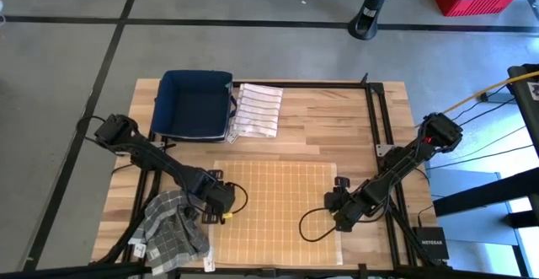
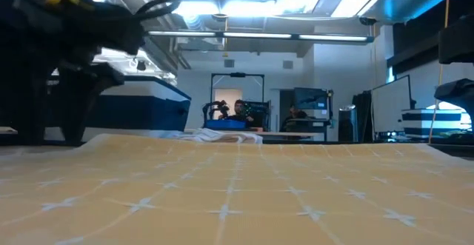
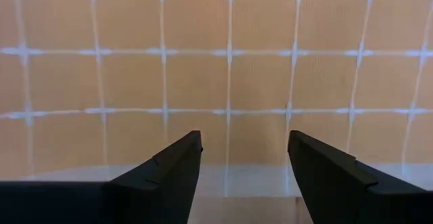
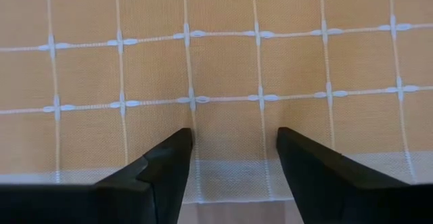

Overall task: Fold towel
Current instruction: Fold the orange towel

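The orange grid towel [image 1: 275, 211] lies flat at the lower centre of the high view. I want both edges pinched evenly before lifting, catching cloth only. My left gripper [image 1: 226, 214] sits at its left edge, my right gripper [image 1: 331, 201] at its right edge, both with fingers apart, empty.

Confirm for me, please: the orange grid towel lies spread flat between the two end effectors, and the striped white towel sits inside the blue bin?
Not quite. The orange grid towel does lie flat between the left end effector and right end effector, but the high view shows the striped white towel on the table beside the blue bin, not inside it.
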You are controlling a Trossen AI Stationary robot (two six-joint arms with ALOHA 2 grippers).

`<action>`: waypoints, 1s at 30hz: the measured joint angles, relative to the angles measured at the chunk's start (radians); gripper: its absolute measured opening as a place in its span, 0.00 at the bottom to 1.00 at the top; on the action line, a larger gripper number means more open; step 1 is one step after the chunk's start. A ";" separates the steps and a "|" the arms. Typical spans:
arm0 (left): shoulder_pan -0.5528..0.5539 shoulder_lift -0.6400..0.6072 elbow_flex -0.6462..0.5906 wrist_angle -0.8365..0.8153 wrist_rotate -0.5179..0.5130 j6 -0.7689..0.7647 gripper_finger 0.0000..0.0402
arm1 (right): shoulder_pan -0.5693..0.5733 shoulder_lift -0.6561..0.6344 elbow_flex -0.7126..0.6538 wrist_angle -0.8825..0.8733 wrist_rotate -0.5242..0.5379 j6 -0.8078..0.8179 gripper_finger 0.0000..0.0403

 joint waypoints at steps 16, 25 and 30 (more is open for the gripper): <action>-0.009 0.006 -0.069 0.084 0.030 -0.012 0.53 | 0.000 0.000 0.000 -0.001 0.000 0.001 0.55; -0.014 0.008 -0.053 0.053 0.032 -0.044 0.53 | -0.001 0.000 0.000 -0.001 -0.010 0.000 0.55; -0.014 0.010 -0.013 0.044 0.040 -0.045 0.53 | -0.001 0.000 0.000 -0.003 -0.017 0.000 0.55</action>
